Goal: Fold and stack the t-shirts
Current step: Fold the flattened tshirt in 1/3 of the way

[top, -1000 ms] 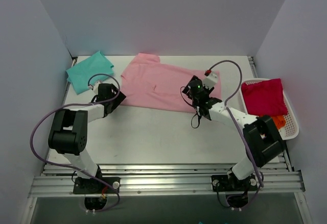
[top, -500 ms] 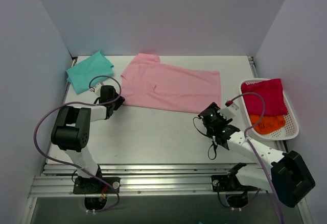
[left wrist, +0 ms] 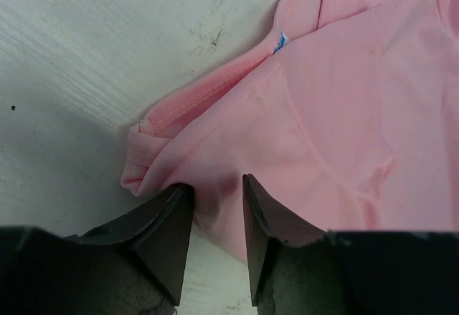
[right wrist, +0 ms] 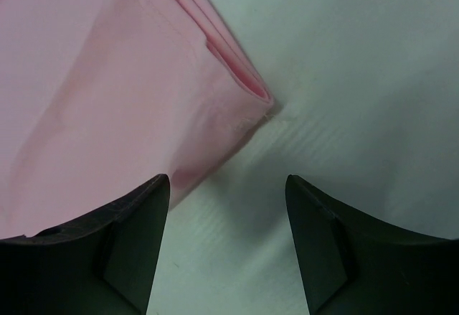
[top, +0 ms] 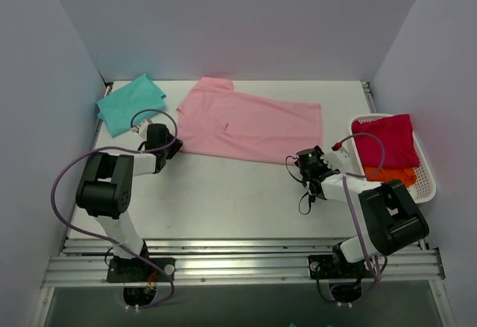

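The pale pink t-shirt lies spread flat at the back middle of the table. The teal t-shirt lies folded at the back left. My left gripper is at the pink shirt's near left corner. In the left wrist view the jaws are nearly together with the bunched pink hem between them. A small tag shows at a seam. My right gripper is open at the shirt's near right corner. Its left finger overlaps the pink edge and its right finger is over bare table.
A white basket stands at the right edge, holding a red cloth and an orange cloth. The white table is walled by grey panels at the back and sides. An aluminium rail runs along the near edge.
My right arm pulled back from over the shirt's right part toward the near right, then came forward to the shirt's near right corner. My left gripper has stayed at the near left corner.
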